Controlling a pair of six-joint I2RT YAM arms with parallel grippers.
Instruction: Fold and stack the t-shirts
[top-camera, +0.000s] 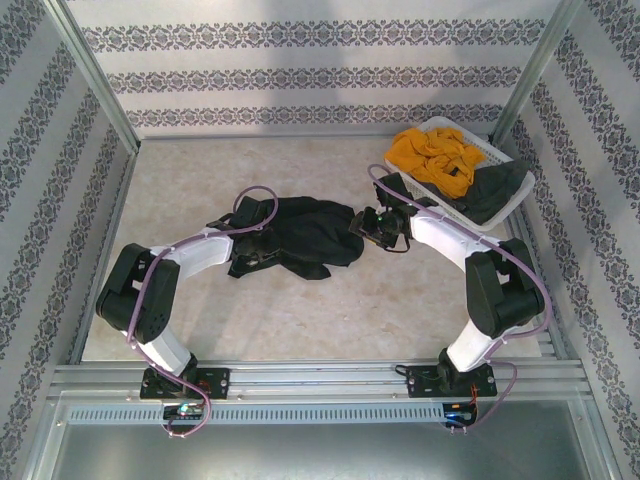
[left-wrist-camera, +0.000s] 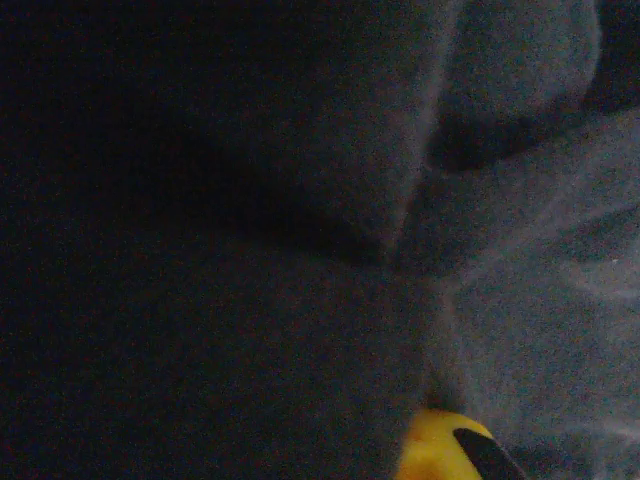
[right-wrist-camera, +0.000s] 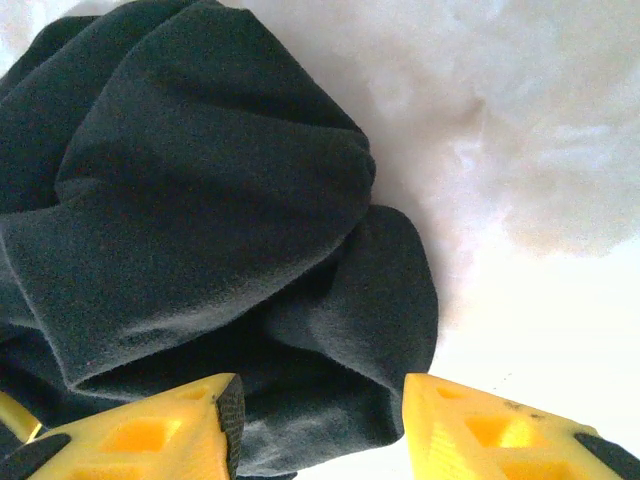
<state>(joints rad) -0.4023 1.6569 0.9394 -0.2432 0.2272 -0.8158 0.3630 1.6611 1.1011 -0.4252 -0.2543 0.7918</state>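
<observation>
A large black t-shirt (top-camera: 305, 235) lies crumpled in the middle of the table. My left gripper (top-camera: 250, 260) is pressed into its left edge. In the left wrist view dark cloth (left-wrist-camera: 250, 250) surrounds one yellow fingertip (left-wrist-camera: 440, 452), and the gripper is shut on the cloth. My right gripper (top-camera: 363, 228) sits at the shirt's right edge. It is open, and its yellow fingers (right-wrist-camera: 150, 430) straddle a fold of the black cloth (right-wrist-camera: 200, 200) low over the table. A mustard-yellow t-shirt (top-camera: 435, 155) and a dark grey t-shirt (top-camera: 497, 190) lie bunched in the basket.
The white slatted basket (top-camera: 425, 200) stands at the back right, just behind my right arm. Patterned walls and metal posts close in the table at left, back and right. Pale bare tabletop (top-camera: 330, 310) lies in front of the black shirt.
</observation>
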